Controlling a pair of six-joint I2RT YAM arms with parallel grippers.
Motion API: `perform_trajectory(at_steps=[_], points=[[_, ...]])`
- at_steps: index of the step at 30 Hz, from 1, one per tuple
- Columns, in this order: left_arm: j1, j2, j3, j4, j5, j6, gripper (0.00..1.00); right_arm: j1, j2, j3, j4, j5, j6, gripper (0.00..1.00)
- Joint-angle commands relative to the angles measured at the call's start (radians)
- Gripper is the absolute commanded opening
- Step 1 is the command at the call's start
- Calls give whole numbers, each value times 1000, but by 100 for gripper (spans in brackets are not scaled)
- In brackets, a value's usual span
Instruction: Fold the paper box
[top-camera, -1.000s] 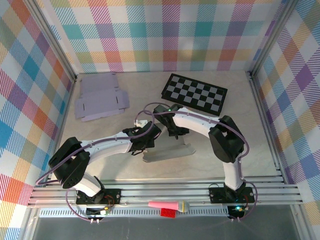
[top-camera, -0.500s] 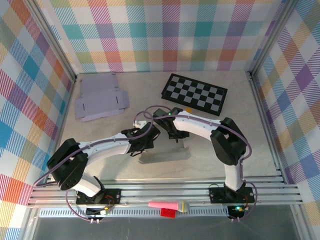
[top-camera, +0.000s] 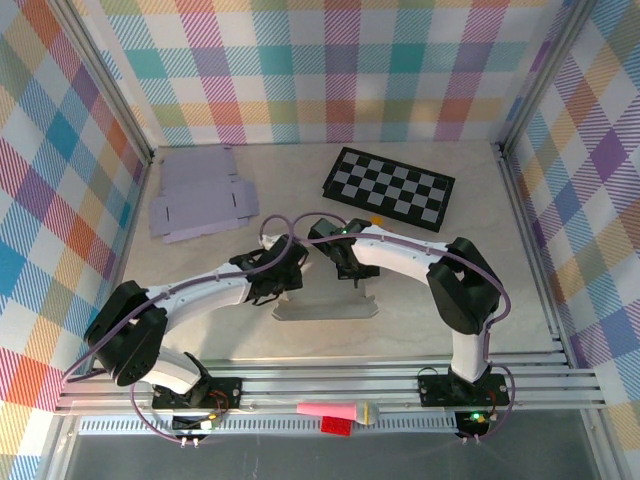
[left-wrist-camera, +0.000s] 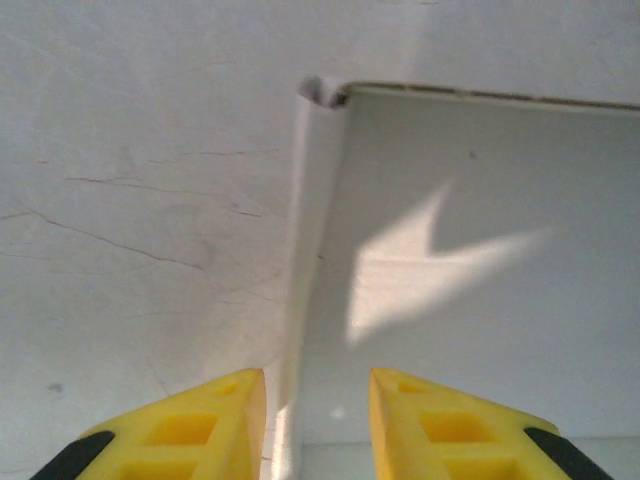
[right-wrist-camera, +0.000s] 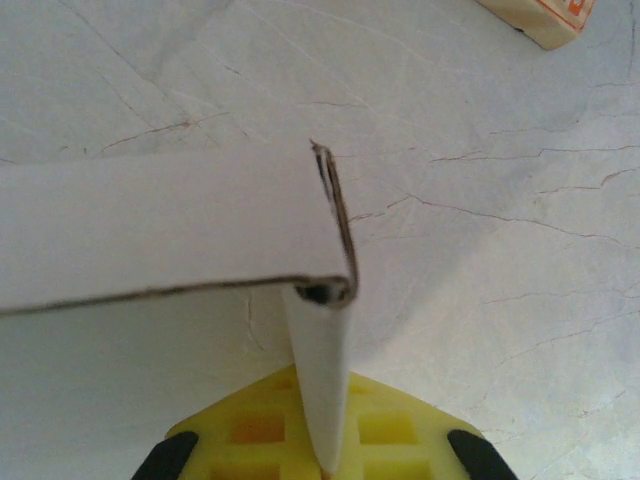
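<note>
The pale grey paper box (top-camera: 325, 307) lies half folded in the middle of the table, between the two arms. My left gripper (top-camera: 287, 284) is at its left end. In the left wrist view this gripper (left-wrist-camera: 318, 400) is open, its yellow fingers (left-wrist-camera: 215, 415) standing either side of a turned-up side wall (left-wrist-camera: 310, 240) without pinching it. My right gripper (top-camera: 352, 275) is at the box's right end. In the right wrist view it (right-wrist-camera: 325, 455) is shut on a thin upright flap (right-wrist-camera: 322, 370), with the box's broad panel (right-wrist-camera: 150, 225) reaching away to the left.
Flat unfolded box sheets (top-camera: 200, 195) lie at the back left. A black-and-white checkerboard (top-camera: 390, 187) lies at the back right, with a small cream and orange block (right-wrist-camera: 540, 20) near it. Plaid walls close in three sides of the table.
My left gripper has opened and let go of the box's left wall. The box has swung a little straighter. The right gripper stays shut on its flap.
</note>
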Motion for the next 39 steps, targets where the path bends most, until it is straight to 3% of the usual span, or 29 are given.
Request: perform_trajectory(at_steps=[1,8,18,29,34,39], points=[[36,-27,10,-46,52,51,32,5,-16,-1,-14,-2,-14,0],[39,-24,44,-76,108,75,39,5,-7,3,-19,-10,-9,0],[75,149,123,-75,116,118,32,5,-11,-4,-10,-26,-8,0],[24,177,165,-146,-52,107,1,5,-11,5,-11,-31,-5,0],[-47,223,191,-261,-210,-30,0,5,3,20,-28,-49,19,0],[-69,242,165,-248,-229,-155,0,5,4,15,-30,-64,32,0]])
